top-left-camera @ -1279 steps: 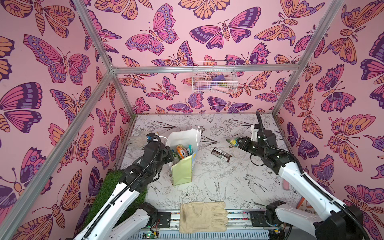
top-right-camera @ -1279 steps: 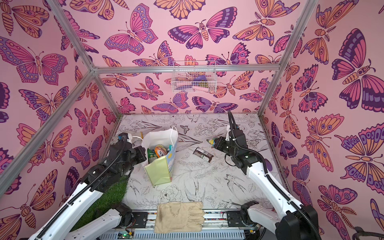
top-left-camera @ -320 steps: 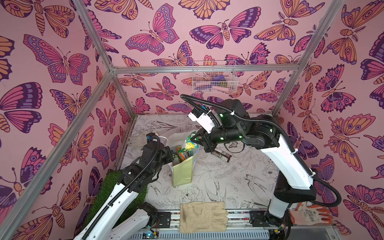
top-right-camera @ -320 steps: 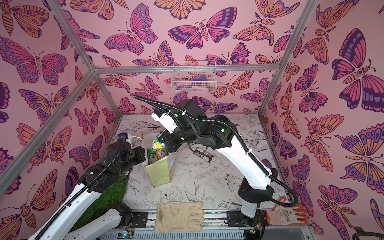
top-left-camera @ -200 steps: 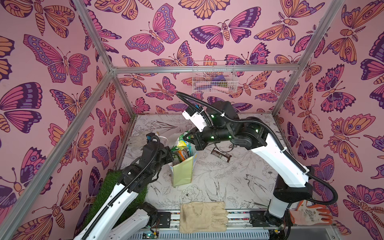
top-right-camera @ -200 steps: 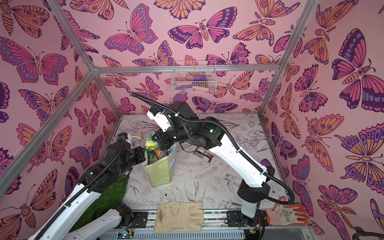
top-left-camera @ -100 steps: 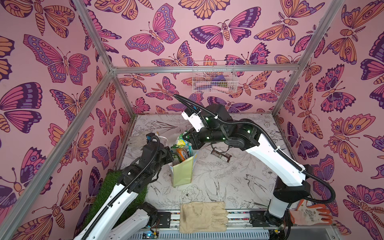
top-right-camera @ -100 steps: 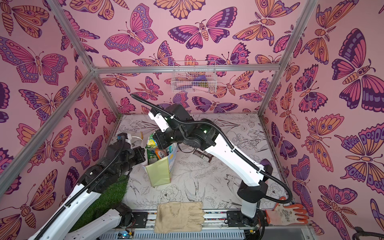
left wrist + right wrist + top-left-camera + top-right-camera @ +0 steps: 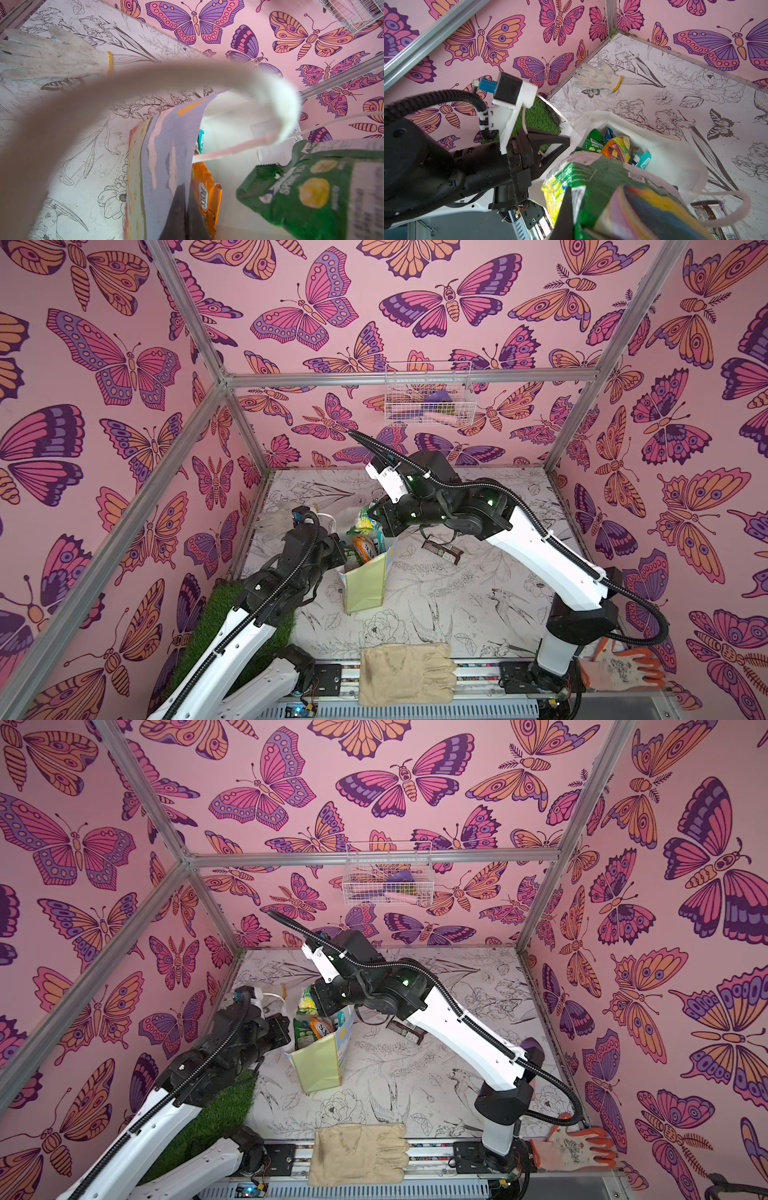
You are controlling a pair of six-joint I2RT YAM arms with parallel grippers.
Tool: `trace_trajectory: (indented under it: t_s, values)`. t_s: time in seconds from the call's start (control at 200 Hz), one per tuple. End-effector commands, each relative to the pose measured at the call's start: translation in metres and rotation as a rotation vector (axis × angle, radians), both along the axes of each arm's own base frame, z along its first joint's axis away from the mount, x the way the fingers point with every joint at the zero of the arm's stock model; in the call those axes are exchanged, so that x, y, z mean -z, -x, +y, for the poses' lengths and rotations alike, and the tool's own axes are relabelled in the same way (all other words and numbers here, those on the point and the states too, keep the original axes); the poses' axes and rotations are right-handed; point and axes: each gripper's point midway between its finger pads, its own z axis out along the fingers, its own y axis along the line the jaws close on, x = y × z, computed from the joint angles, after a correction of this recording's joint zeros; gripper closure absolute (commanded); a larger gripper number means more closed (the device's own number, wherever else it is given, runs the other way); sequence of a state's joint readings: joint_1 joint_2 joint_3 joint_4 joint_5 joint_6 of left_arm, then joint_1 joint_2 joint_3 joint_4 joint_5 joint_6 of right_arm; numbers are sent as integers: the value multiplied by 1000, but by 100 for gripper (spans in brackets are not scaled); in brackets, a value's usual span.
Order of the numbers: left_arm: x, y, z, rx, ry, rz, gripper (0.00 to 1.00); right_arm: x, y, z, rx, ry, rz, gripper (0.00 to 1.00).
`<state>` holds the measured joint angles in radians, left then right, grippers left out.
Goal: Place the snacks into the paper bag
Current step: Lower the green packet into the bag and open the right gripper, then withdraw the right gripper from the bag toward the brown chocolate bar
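On the flower-printed surface (image 9: 457, 593), left fingers (image 9: 548, 138) pinch the white paper bag (image 9: 675, 158) rim; right fingers (image 9: 566, 209) pinch a glossy green-yellow packet (image 9: 591, 180) above it.

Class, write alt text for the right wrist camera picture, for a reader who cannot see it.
A green-and-yellow snack packet, held in the right pincer, hangs over the open white paper bag, which already holds green, orange and teal packets. The left pincer grips the bag's rim; a white knitted glove lies on the flower-printed table in a corner.
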<state>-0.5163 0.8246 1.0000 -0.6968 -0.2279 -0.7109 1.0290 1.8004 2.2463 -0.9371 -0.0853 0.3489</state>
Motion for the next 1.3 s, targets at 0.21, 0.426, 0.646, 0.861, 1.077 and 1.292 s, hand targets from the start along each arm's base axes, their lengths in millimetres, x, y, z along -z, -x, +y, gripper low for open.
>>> trace_trajectory:
  t_s: [0.21, 0.426, 0.646, 0.861, 1.077, 1.292]
  values:
    - [-30, -2, 3, -10, 29, -99, 100, -25, -4, 0, 17, -80, -36, 70]
    - [-31, -2, 4, -12, 28, -103, 100, -27, -3, -5, 24, -81, -41, 41]
    - [-30, -2, 4, -11, 31, -99, 100, -28, -1, -12, 31, -78, -46, 41]
    - [-31, -2, 4, -11, 32, -102, 100, -25, -3, -22, 64, -61, -59, 38]
    - [-30, -2, 3, -11, 33, -97, 100, -22, -7, -35, 104, -46, -67, 34]
    - [-29, -2, 3, -10, 31, -96, 100, -21, -11, -48, 139, -39, -70, 31]
